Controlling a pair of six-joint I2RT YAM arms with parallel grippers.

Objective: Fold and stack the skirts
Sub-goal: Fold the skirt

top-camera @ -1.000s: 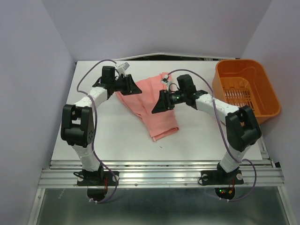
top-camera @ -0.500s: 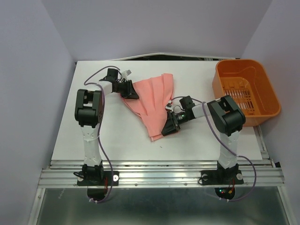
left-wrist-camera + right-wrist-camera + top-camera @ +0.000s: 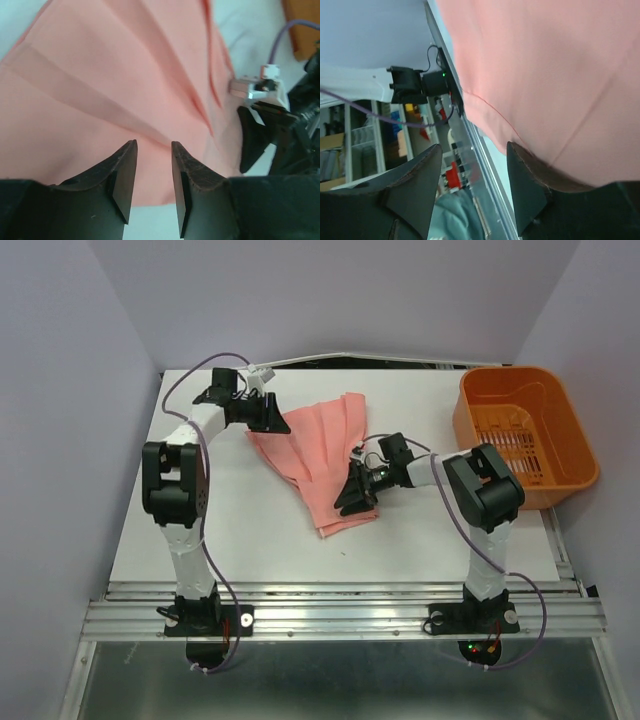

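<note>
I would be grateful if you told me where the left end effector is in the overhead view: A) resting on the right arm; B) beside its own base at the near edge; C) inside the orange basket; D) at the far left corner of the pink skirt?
D: the left end effector sits at the far left corner of the skirt, well away from the orange basket.
</note>
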